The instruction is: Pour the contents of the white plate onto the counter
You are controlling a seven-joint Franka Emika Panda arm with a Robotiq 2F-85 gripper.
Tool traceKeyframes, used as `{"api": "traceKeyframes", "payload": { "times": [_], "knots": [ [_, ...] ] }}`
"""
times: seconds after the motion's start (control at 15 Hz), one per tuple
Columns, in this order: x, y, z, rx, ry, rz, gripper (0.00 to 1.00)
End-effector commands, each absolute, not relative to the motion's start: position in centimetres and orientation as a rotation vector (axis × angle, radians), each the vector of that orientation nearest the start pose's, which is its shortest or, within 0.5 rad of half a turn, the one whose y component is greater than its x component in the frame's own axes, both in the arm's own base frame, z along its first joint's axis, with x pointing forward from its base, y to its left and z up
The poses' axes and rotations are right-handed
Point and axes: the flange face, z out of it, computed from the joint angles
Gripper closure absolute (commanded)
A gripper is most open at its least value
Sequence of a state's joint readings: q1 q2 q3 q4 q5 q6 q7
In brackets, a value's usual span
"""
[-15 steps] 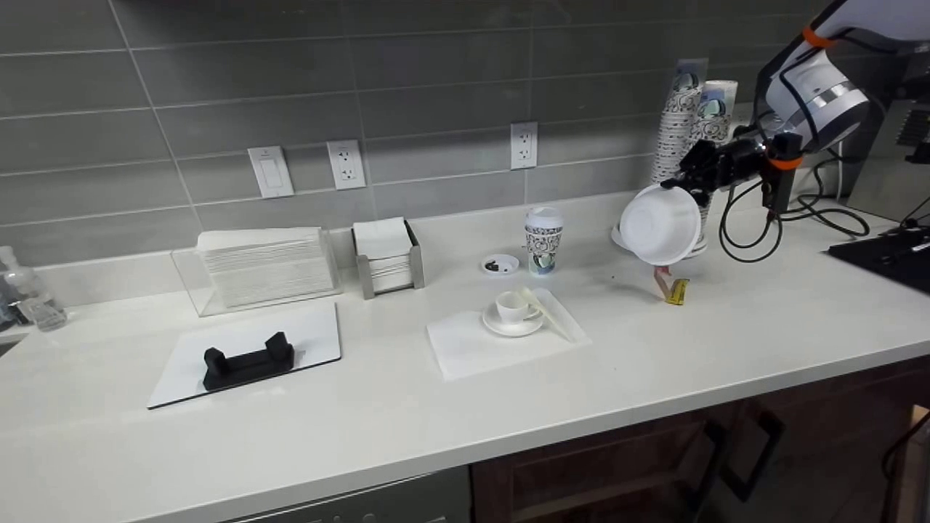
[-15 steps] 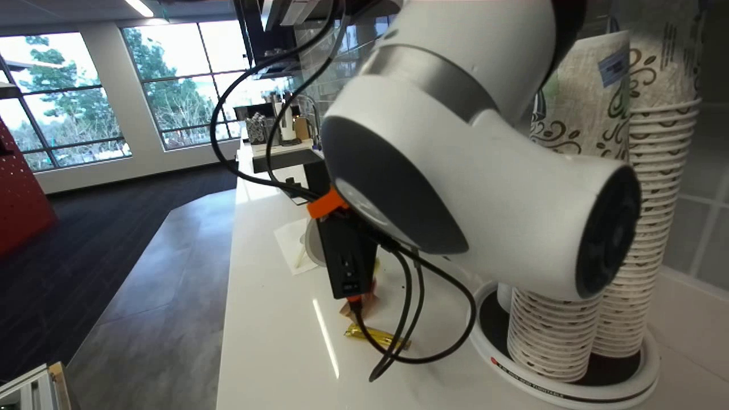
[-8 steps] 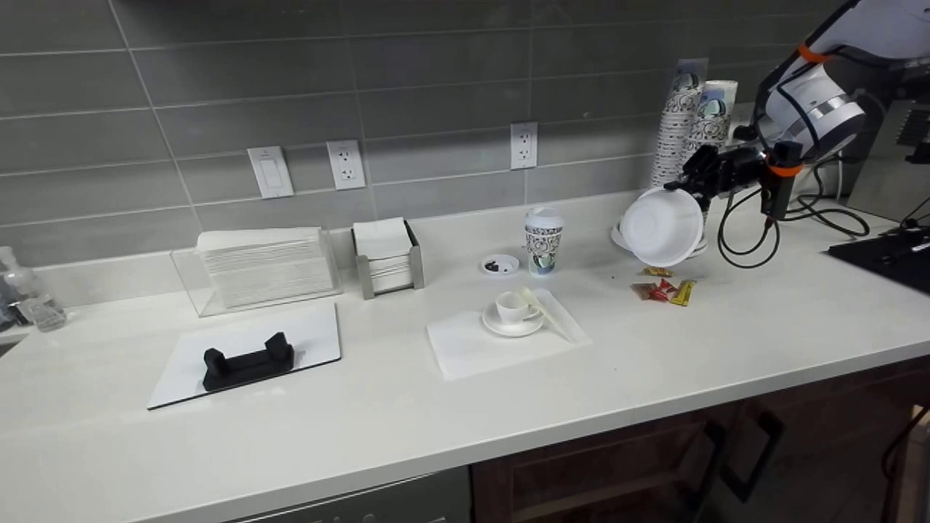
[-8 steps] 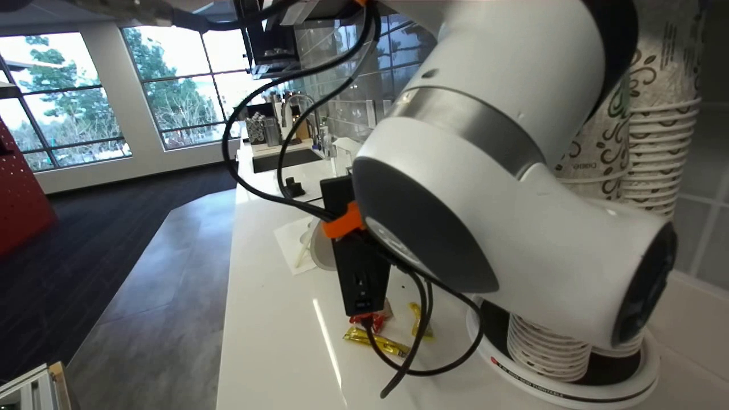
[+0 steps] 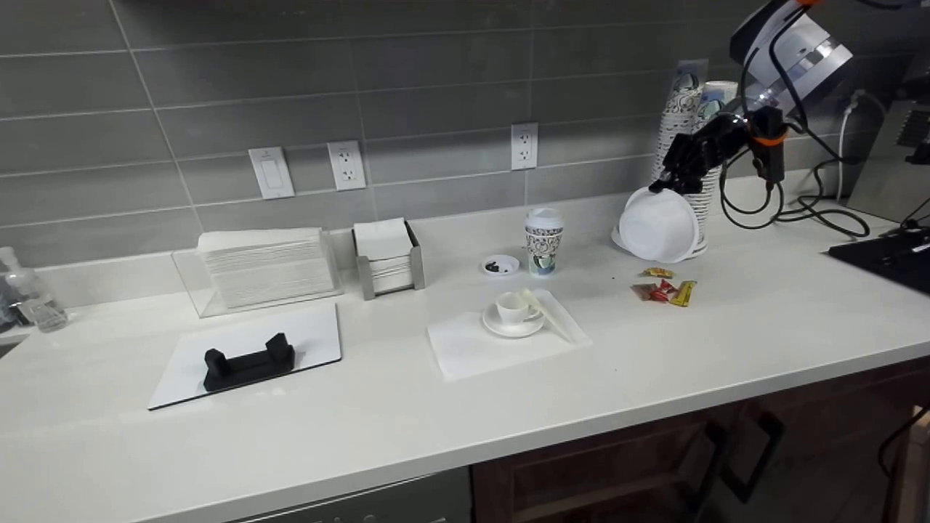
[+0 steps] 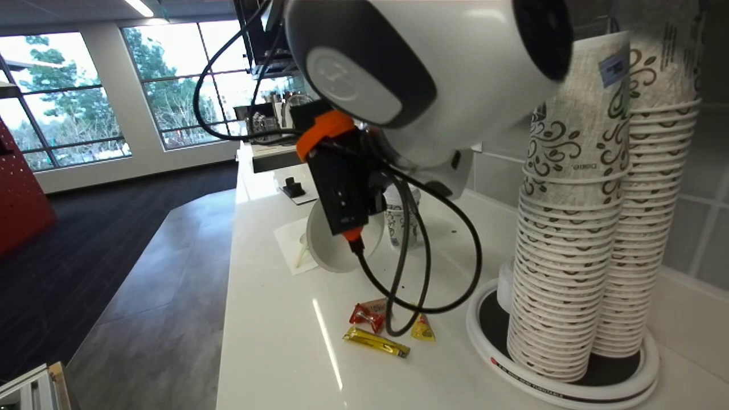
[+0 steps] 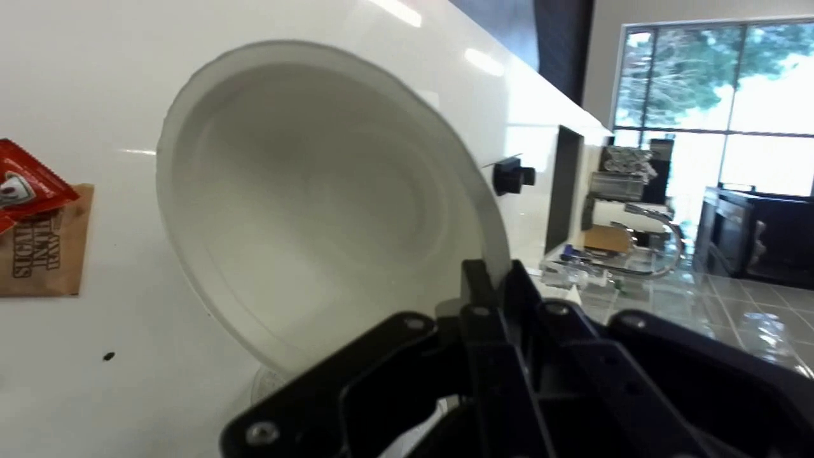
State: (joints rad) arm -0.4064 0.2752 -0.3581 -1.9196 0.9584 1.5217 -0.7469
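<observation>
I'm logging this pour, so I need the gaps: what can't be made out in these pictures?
Red packet: cut off by the wrist view's left edge.
Brown packet: cut off there too, and overlapped by the red one.
Bowl: partly hidden by a black box in an exterior view.
Dark bits in the small dish: too small to identify in an exterior view.
Dark speck on the counter: too small to identify, wrist view.

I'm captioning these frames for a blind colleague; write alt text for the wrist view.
The gripper holds a tilted white bowl by its rim, with nothing seen inside it. At picture left, on the white counter, a red packet overlaps a brown packet printed SUGAR; a bright window stands at upper right.
</observation>
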Motion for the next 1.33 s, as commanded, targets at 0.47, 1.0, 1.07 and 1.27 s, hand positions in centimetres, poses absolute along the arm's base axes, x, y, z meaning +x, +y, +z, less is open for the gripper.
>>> {"api": "traceKeyframes", "payload": {
  "times": [0.47,1.0,1.07,1.27],
  "knots": [
    [46.3,-16.7,38.3,-2.664,0.497,-0.206,0.98],
    [45.0,-9.9,36.7,-3.101,0.623,-0.191,0.98],
    [44.7,-9.2,36.6,-3.159,0.640,-0.168,0.98],
    [44.3,-7.0,36.8,-3.269,0.610,-0.117,0.98]
  ]
}}
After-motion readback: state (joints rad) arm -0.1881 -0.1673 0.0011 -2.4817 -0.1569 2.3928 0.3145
